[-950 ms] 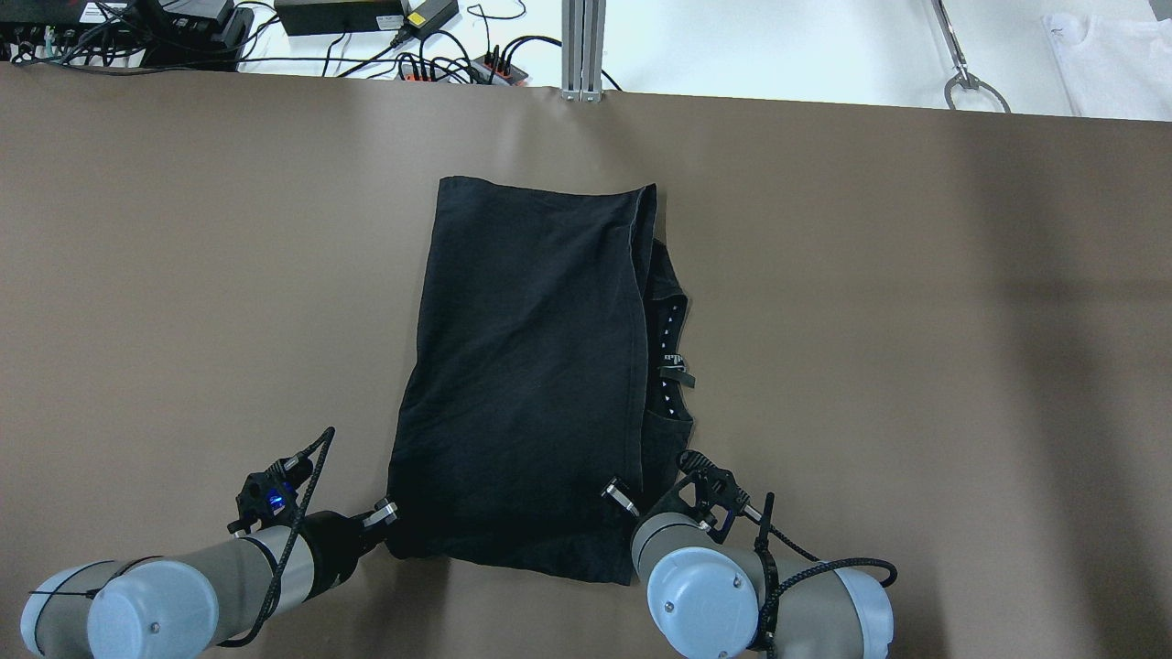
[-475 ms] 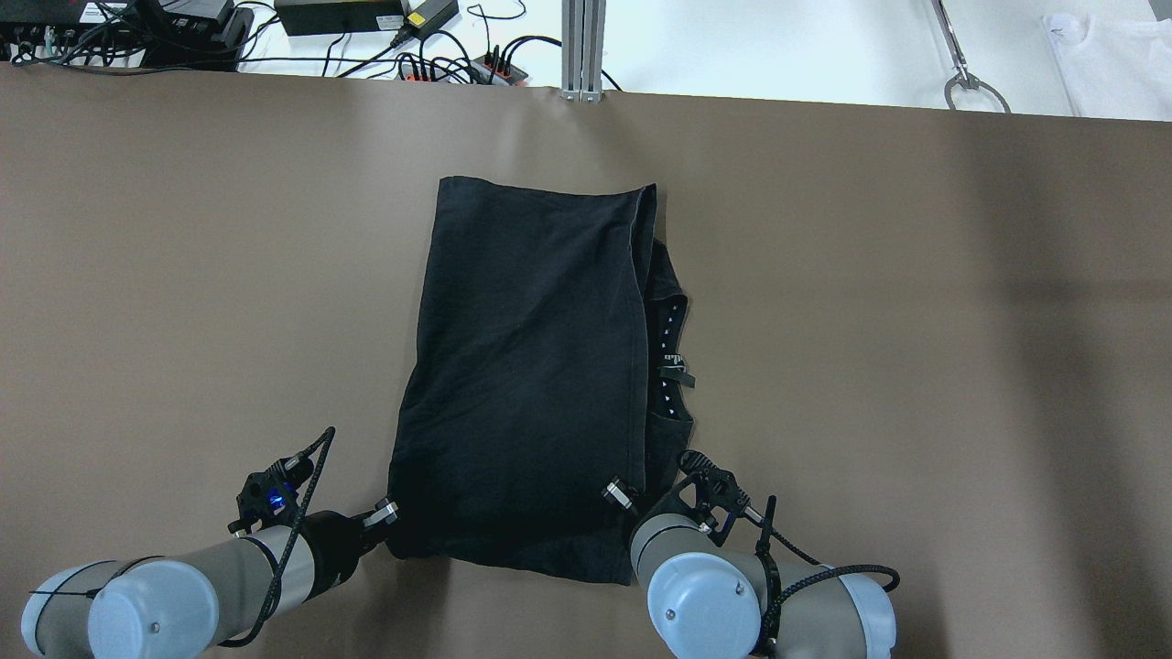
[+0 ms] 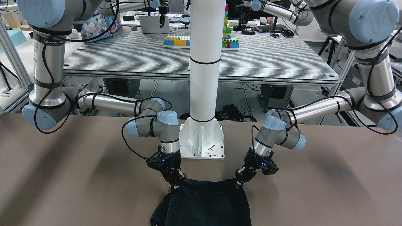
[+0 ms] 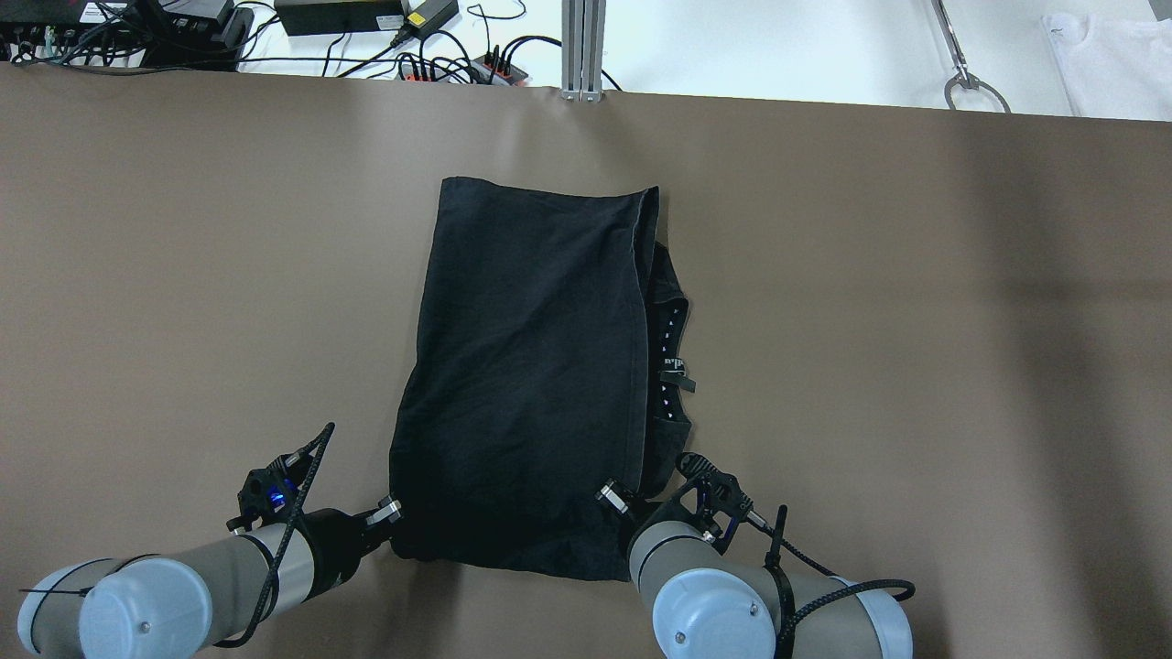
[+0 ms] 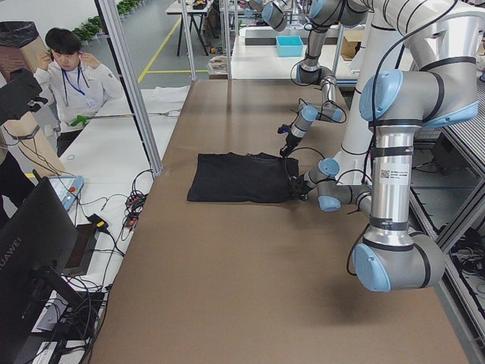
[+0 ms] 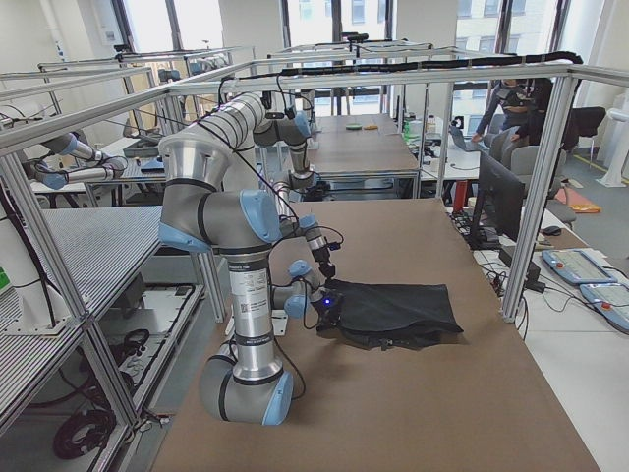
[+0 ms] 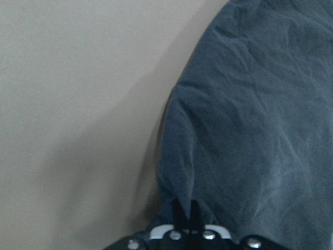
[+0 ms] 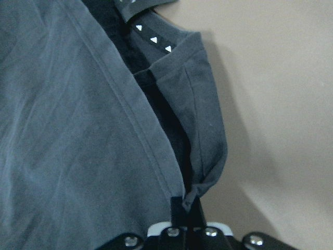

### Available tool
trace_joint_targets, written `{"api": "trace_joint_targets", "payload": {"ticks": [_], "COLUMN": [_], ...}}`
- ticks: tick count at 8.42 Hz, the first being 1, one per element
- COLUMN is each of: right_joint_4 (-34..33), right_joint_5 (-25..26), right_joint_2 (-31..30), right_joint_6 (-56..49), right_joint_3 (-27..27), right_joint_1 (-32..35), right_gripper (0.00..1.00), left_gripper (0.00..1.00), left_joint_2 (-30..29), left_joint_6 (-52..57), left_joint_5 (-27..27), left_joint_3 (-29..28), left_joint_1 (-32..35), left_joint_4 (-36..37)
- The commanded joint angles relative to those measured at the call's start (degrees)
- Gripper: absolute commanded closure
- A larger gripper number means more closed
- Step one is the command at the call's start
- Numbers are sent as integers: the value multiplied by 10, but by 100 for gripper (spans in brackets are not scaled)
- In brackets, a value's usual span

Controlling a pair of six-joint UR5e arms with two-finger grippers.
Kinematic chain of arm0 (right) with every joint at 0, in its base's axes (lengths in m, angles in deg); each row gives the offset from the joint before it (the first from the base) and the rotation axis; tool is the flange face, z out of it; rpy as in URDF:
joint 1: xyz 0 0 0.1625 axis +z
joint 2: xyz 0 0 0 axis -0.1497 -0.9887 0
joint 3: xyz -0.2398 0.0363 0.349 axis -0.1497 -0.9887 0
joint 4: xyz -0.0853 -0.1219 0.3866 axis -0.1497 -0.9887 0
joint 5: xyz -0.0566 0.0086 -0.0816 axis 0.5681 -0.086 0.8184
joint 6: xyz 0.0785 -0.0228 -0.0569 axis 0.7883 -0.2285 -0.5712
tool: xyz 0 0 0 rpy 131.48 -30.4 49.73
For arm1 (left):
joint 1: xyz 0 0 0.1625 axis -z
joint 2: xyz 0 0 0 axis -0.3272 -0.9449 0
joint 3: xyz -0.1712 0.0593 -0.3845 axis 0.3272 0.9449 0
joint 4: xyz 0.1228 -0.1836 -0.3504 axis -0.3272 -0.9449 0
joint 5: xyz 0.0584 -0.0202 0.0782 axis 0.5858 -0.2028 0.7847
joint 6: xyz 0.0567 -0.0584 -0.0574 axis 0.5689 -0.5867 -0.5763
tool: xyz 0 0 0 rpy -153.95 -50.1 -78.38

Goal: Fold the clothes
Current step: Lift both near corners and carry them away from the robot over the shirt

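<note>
A black garment [image 4: 531,366], folded lengthwise, lies on the brown table [image 4: 183,275], with its collar trim showing along the right edge. My left gripper [image 4: 392,520] is shut on the garment's near left corner. In the left wrist view [image 7: 184,214] the cloth [image 7: 244,130] is pinched between its tips. My right gripper [image 4: 615,505] is shut on the near right corner. In the right wrist view [image 8: 187,208] it pinches a fold of the hem [image 8: 208,156]. In the front view both grippers [image 3: 239,185] [image 3: 174,187] are low at the garment's near edge [image 3: 207,207].
Cables and power strips [image 4: 412,37] and an aluminium post [image 4: 583,46] stand beyond the far edge. A white cloth [image 4: 1108,64] lies at the far right. The white robot pedestal [image 3: 202,147] stands between the arms. An operator [image 5: 68,68] stands beyond the table.
The left gripper stays shut on its corner, and the right gripper has just closed on the other. The right arm has risen slightly, and the garment has hardly moved.
</note>
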State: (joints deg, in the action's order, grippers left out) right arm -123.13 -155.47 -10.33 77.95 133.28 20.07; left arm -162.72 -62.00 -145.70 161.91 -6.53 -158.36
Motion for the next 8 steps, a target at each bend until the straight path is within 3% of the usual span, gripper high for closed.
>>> {"api": "trace_joint_targets", "payload": {"ticks": [1, 3, 4, 5, 6, 8], "right_joint_4": [-67, -135, -175, -188, -189, -189], "right_joint_5": [-9, -9, -10, -10, -11, -45], "right_joint_2": [-2, -12, -7, 3, 22, 59], "right_joint_6": [-17, -16, -19, -33, -84, -113], "right_joint_3": [87, 184, 221, 216, 193, 129], "right_joint_1": [-3, -51, -52, -45, -3, 80], "right_gripper": [100, 100, 100, 100, 100, 100], "left_gripper": [100, 100, 100, 100, 100, 100], "left_joint_2": [2, 27, 22, -5, -71, -198], "left_joint_6": [11, 12, 13, 39, 90, 124], "left_joint_5": [-21, -32, -62, -94, -121, -150], "left_joint_3": [70, 157, 167, 161, 152, 74], "left_joint_1": [2, -4, 6, 59, 114, 192], "left_joint_4": [5, 5, 21, 78, 163, 292]}}
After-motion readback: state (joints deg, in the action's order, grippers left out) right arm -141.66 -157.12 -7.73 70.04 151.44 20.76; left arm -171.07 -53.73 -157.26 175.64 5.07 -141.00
